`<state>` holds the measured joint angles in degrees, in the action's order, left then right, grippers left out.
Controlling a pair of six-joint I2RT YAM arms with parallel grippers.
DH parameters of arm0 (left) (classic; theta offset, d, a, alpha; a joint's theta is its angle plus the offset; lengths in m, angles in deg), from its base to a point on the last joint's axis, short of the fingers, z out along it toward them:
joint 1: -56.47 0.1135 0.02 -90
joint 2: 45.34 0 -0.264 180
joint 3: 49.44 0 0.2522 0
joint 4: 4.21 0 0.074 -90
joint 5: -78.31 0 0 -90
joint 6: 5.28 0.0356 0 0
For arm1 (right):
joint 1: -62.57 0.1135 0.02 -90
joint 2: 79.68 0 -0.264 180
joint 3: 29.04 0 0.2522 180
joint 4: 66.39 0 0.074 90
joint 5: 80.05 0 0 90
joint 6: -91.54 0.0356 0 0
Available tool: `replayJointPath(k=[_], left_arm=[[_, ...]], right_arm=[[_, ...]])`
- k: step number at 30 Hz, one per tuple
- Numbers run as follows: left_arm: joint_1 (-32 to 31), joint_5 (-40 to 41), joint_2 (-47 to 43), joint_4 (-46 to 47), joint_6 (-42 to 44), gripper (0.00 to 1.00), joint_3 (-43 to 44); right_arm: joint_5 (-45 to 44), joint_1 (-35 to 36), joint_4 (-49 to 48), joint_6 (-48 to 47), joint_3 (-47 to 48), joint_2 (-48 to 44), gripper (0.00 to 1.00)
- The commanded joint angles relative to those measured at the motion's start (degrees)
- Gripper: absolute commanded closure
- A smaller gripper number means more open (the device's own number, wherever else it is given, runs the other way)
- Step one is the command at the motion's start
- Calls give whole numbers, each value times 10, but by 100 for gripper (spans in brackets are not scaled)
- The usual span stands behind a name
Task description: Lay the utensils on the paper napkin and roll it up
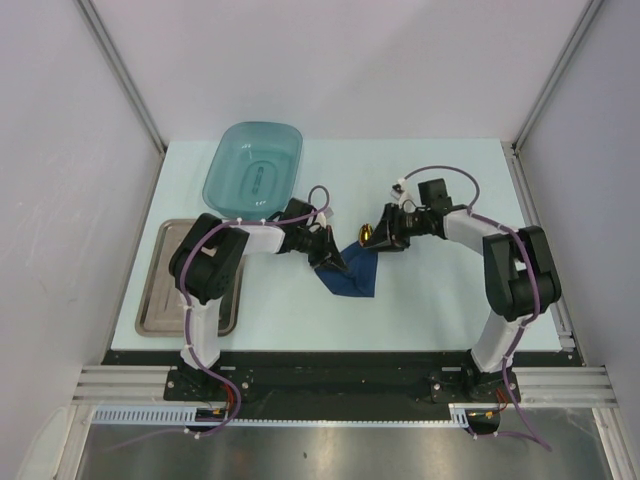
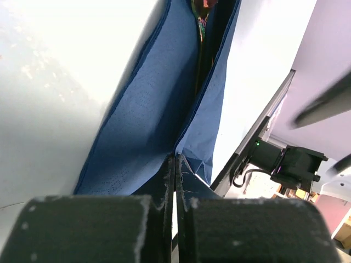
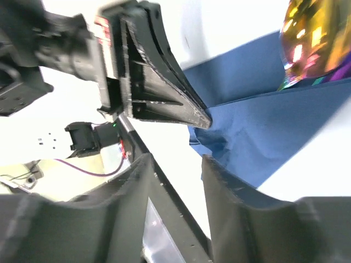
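The navy paper napkin point(image 1: 357, 275) lies mid-table, folded over the utensils. A gold spoon bowl point(image 1: 367, 235) sticks out at its far end. My left gripper point(image 1: 334, 262) is shut on the edge of the napkin's folded-over flap. In the left wrist view the jaws point(image 2: 175, 160) pinch the blue sheet point(image 2: 153, 109), and iridescent handles point(image 2: 201, 22) show deep in the fold. My right gripper point(image 1: 388, 240) is open and empty beside the spoon bowl. In the right wrist view it point(image 3: 175, 161) hovers by the napkin point(image 3: 263, 126), with the gold bowl point(image 3: 312, 44) at upper right.
A translucent teal tub point(image 1: 253, 165) stands at the back left. A metal tray point(image 1: 160, 285) lies at the left, under the left arm. The left gripper's fingers point(image 3: 164, 98) sit close in front of my right gripper.
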<state>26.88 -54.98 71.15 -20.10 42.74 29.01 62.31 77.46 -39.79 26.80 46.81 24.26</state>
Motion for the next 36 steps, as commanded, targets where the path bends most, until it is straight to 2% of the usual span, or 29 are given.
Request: replayJointPath(k=[1,2,5,9,22,34,35,36], left_arm=[[0,11,-26,-8,10,100,-4],[-1,11,-26,-8,9,100,-8],[0,14,-33,-5,1,100,-18],[0,22,-41,-6,2,100,-25],[3,29,-44,-2,4,100,-26],[7,30,-48,-2,12,99,-29],[8,25,-50,4,12,96,-31],[10,14,-52,12,10,87,-32]], right_arm=[[-15,-18,17,-54,10,-31,64],[-20,-16,26,-59,13,-28,71],[-38,-6,38,-64,17,-17,83],[-64,13,39,-72,24,-4,93],[-123,55,30,-72,52,52,97],[-144,65,10,-66,56,96,99],[-145,66,10,-67,57,103,99],[-147,67,10,-69,57,106,99]])
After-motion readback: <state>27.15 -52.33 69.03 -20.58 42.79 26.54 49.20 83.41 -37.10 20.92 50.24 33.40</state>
